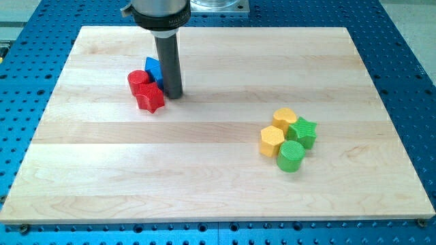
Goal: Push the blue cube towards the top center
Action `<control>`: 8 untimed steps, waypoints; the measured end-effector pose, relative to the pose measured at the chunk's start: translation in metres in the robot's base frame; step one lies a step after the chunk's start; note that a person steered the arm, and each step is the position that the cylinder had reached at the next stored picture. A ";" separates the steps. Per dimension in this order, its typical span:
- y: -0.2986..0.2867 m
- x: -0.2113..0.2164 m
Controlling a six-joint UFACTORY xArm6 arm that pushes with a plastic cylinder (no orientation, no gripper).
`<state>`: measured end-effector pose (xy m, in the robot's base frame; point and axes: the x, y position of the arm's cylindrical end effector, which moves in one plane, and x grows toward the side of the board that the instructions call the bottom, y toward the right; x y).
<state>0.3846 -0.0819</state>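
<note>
On a pale wooden surface (pixel 204 170), yellow and green blocks (pixel 288 138) cluster at the view's lower right, while farther up left the blue cube (pixel 152 69), one corner toward the view's top, touches my tip (pixel 173 94) on its left, the rod upright, holding nothing.

The blue cube (pixel 152 69) is found upright on the wooden board (pixel 218 170), in its upper-left part, near the board's top edge. Only its upper portion is seen; its right side is hidden. No damage is noted.
</note>
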 end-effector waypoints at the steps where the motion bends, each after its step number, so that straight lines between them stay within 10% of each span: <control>1: -0.003 -0.015; 4: -0.034 0.008; 8: -0.043 -0.070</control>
<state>0.3149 -0.1248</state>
